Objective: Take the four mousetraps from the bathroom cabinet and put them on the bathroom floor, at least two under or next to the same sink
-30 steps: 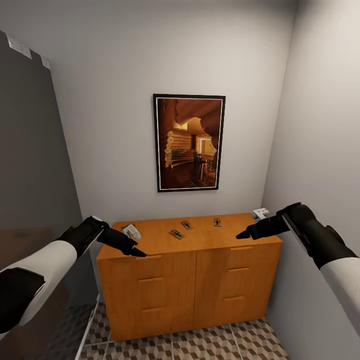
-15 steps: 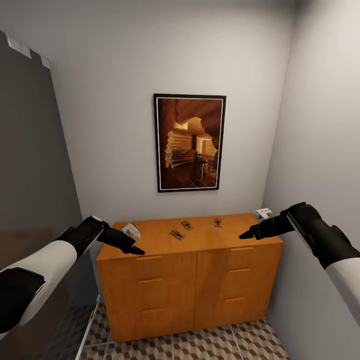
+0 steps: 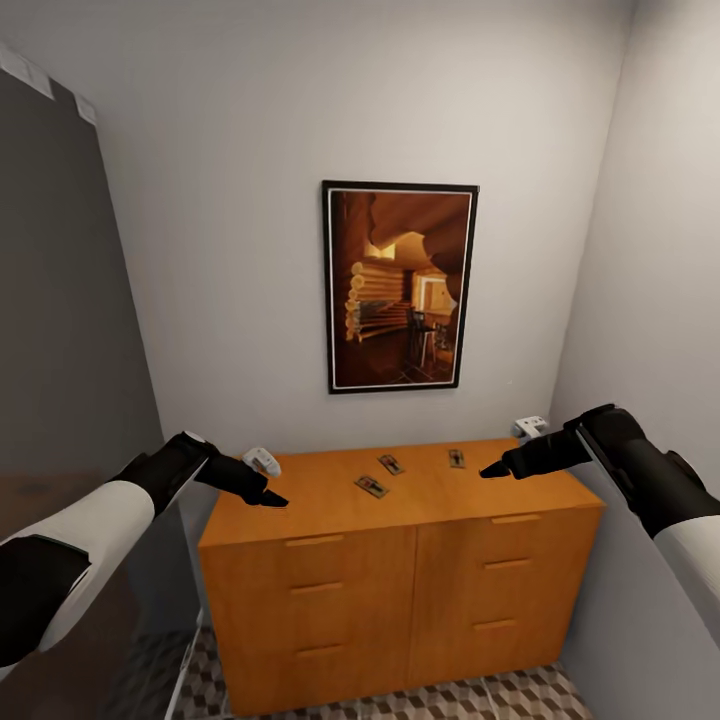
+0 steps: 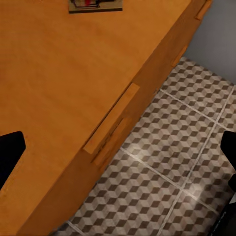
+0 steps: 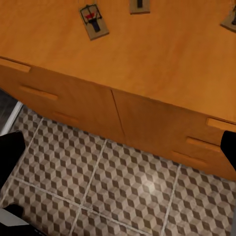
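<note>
The orange-brown cabinet (image 3: 400,590) stands against the back wall. Three mousetraps lie flat on its top in the head view: one (image 3: 371,486) near the middle, one (image 3: 391,464) just behind it, one (image 3: 456,458) further right. The right wrist view shows three traps, the plainest (image 5: 93,20) with a red part. One trap (image 4: 93,5) lies at the edge of the left wrist view. My left gripper (image 3: 268,497) hovers open over the cabinet's left front corner, empty. My right gripper (image 3: 492,470) hovers open above the floor in front of the cabinet, empty. The sink is out of view.
Two small white objects are parts of my arms, one (image 3: 262,460) at each wrist. A framed picture (image 3: 400,287) hangs above the cabinet. A grey panel (image 3: 60,300) closes the left side, a wall the right. Patterned floor tiles (image 5: 98,172) lie in front.
The whole head view has shifted: the cabinet and picture look larger and sit further right, so the camera has come closer. Both grippers hang at almost the same place in the view as before.
</note>
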